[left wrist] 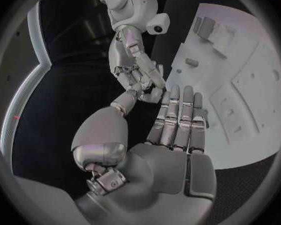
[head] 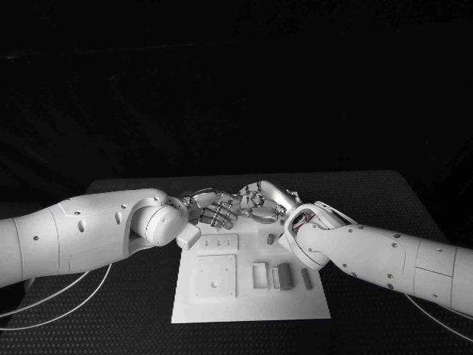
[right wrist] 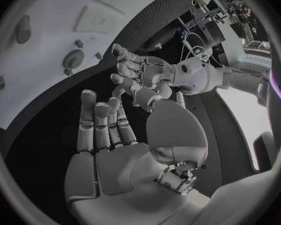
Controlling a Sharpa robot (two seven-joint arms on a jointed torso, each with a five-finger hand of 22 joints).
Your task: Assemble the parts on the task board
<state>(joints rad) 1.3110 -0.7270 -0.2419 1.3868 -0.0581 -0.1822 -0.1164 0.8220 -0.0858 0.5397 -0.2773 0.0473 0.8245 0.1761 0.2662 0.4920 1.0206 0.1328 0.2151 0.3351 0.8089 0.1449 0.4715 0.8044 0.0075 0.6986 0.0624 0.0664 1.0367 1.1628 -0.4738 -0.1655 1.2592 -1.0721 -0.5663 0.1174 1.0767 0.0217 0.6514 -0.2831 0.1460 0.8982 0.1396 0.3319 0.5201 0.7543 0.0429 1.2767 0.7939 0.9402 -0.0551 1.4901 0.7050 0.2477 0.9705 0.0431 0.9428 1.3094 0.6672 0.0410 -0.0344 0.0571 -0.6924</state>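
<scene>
The white task board (head: 250, 309) lies mid-table, also in the left wrist view (left wrist: 253, 130) and the right wrist view (right wrist: 47, 60). Several small upright parts (head: 284, 276) stand on its right half, and a square plate (head: 215, 277) sits on its left half. Both hands hover at the board's far edge. My left hand (head: 210, 210) (left wrist: 175, 130) keeps its fingers straight, thumb reaching toward the right hand (left wrist: 137, 67). My right hand (head: 264, 203) (right wrist: 106, 130) has its fingers apart, thumb near the left hand (right wrist: 137, 72). A small pale bit by the left thumb tip may be a part; I cannot tell.
Black table (head: 375, 200) surrounds the board, with free room right of it and beyond the hands. White cables (head: 55, 296) trail under the left arm at the table's near left. A round knob (right wrist: 73, 59) and small studs sit on the board near its edge.
</scene>
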